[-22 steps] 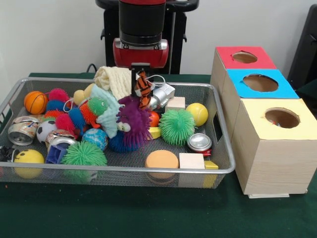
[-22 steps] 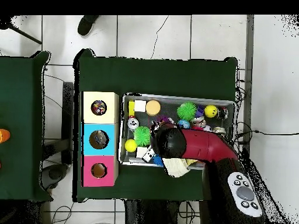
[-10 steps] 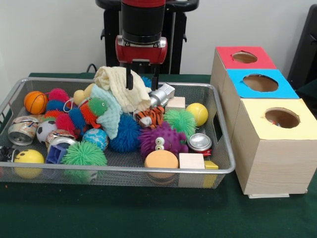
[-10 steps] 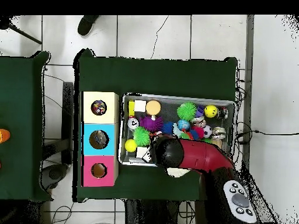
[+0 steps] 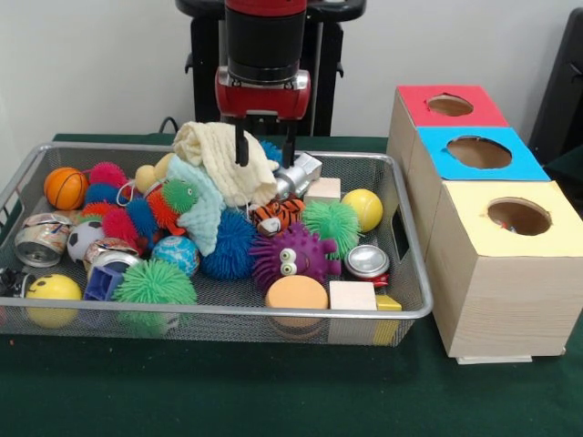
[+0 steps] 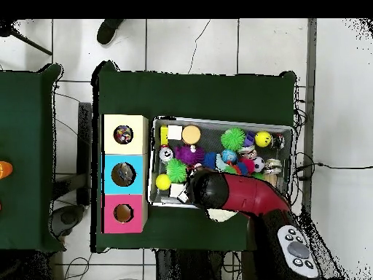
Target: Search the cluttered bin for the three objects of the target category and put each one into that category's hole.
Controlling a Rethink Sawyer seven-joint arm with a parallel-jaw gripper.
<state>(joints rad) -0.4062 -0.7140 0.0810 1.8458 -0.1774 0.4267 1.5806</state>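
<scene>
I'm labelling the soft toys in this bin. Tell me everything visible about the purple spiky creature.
The purple spiky creature is a rubbery-looking puffer ball covered in soft spikes, with two white googly eyes facing the front camera. It sits in the mesh bin, beside the blue spiky ball, behind the orange disc, and below the striped tiger toy.

Empty, spread gripper (image 5: 264,146) hangs above cream cloth (image 5: 223,155) in the cluttered bin (image 5: 401,300)

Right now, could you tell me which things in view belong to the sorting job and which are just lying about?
Job: mesh bin with its contents; three-hole box; gripper, jaws open.
Lying about: floor cable; shoe; side table.
</scene>
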